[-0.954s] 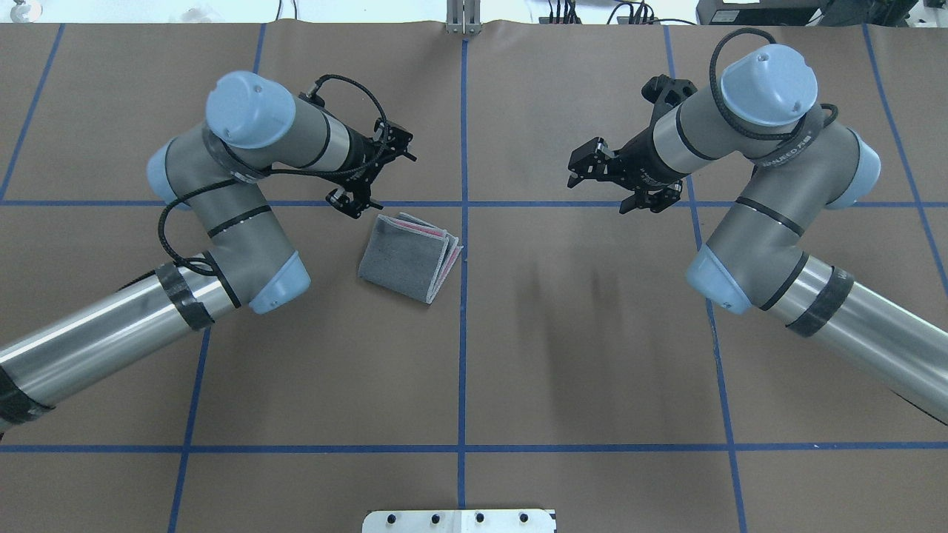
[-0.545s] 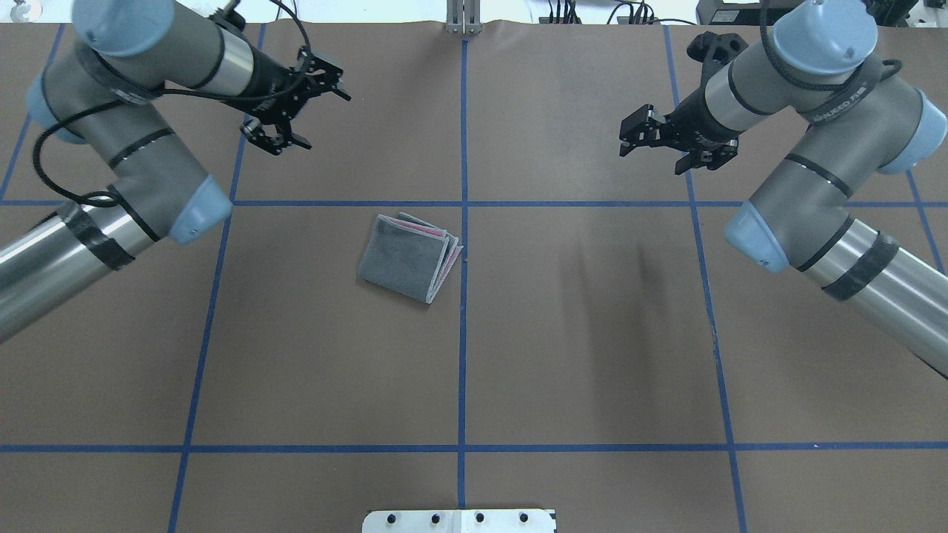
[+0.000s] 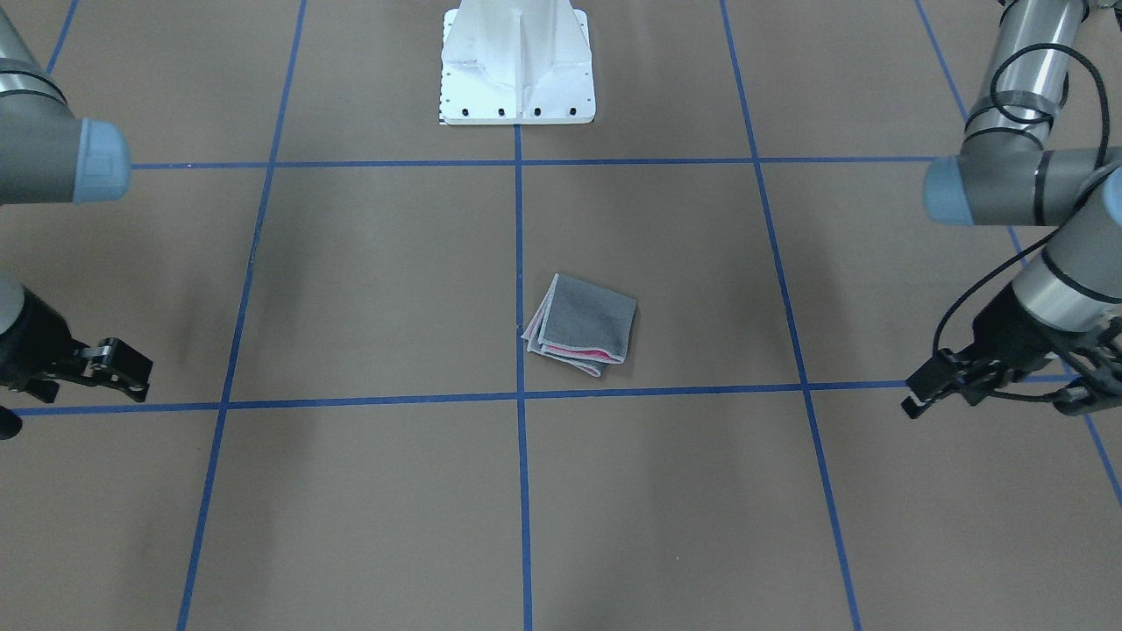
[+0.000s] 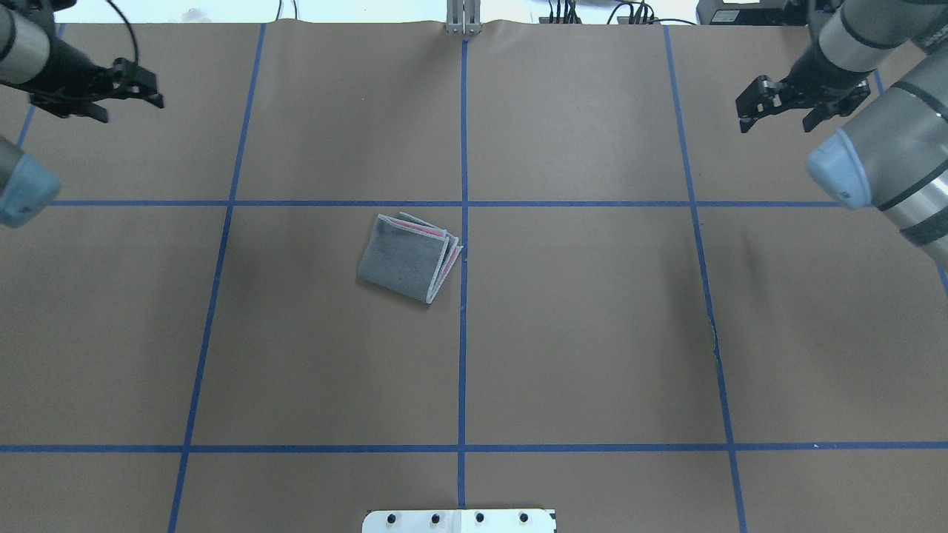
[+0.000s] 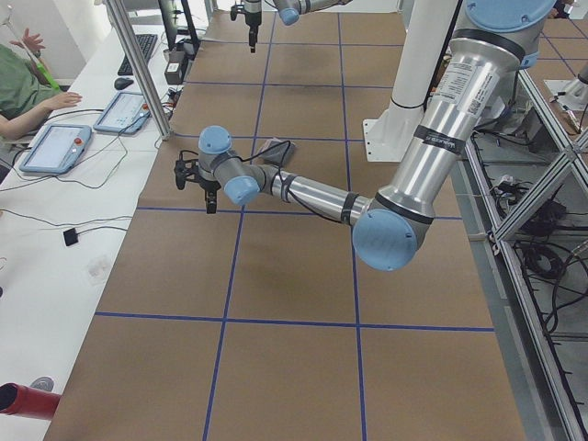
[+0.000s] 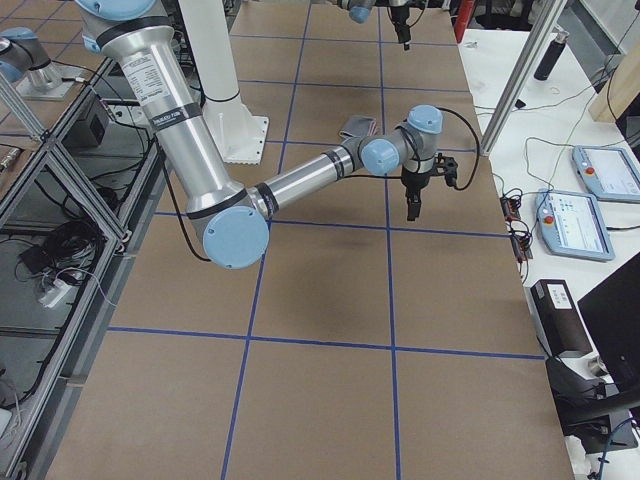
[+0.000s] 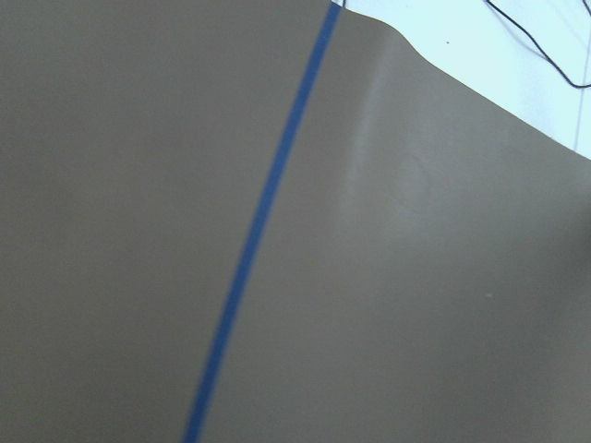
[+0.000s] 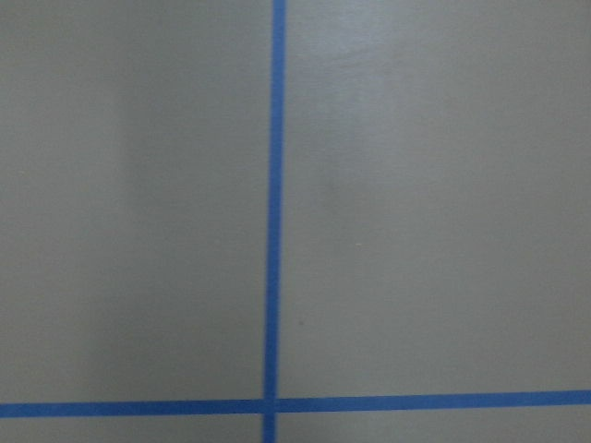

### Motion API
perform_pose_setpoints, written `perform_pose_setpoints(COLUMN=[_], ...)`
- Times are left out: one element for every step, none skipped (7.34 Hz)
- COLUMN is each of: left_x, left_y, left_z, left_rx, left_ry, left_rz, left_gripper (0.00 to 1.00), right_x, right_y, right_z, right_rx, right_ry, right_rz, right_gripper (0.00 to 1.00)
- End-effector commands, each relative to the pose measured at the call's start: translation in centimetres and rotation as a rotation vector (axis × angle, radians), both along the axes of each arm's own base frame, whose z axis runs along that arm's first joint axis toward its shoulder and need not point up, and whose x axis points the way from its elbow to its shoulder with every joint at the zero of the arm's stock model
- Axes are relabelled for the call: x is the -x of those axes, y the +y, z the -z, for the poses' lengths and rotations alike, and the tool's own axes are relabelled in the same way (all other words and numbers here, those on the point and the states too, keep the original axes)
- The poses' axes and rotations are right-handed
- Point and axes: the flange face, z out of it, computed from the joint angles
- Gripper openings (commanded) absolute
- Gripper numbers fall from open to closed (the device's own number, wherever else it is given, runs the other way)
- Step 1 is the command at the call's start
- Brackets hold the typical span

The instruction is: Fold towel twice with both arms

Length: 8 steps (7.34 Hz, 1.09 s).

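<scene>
Towel: we see the towel [image 4: 407,257] folded into a small square, dark grey face up. Pink layers and light edging show at its stacked edges.
Towel position: flat on the table [image 4: 592,333], just left of the centre tape line [image 4: 463,355] in the overhead view. One corner reaches that line.
Left gripper: the left gripper [image 4: 129,100] is over the table's far left corner, fingers spread, holding nothing, well apart from the towel.
Right gripper: the right gripper [image 4: 778,122] is over the far right corner, fingers spread, empty, also well apart from the towel.
Wrist views: we get bare table and blue tape, plus a white surface and dark cable past the table edge in the left one.
Base: the white pedestal [image 3: 517,61] sits centred on the tape line.
</scene>
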Motion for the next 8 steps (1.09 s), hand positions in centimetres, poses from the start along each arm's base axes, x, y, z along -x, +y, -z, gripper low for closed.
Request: perform_pose_setpoints(left_x=[8.9,13.1,17.8,22.6,23.4,23.7,23.9,24.4], left_y=[4.0,4.7,5.9,8.4,10.3,13.7,14.0,14.2], left_z=[-8.4,-10.1,-11.1,-13.7,-15.6,-19.2,-21.0,-23.7], left_rx=[-0.131,-0.135,-0.179,-0.277,-0.318,-0.310,-0.281,-0.241], left_ry=[-0.182,-0.190,-0.129,-0.157,-0.177,-0.200,-0.242,-0.300], left_rz=[-0.195,-0.187,-0.223,-0.289,-0.343,-0.382,-0.381,-0.381], left_gripper=[1.00,1.00,1.00,1.00,1.00,1.00,1.00,1.00], right_x=[-7.8,-11.9,-17.7,-21.8,-23.5,-23.6,-23.7,-23.9], right_y=[1.4,3.2,4.9,6.7,7.8,7.3,7.9,9.9], right_z=[-5.1,-8.7,-11.7,-14.4,-15.7,-15.8,-17.5,-19.4], right_rx=[0.019,0.032,0.015,0.008,0.015,0.005,0.020,0.014], right_ry=[0.043,-0.032,-0.088,-0.089,-0.082,-0.058,-0.041,-0.041], right_rz=[0.094,0.127,0.127,0.116,0.093,0.087,0.093,0.086], right_gripper=[1.00,1.00,1.00,1.00,1.00,1.00,1.00,1.00])
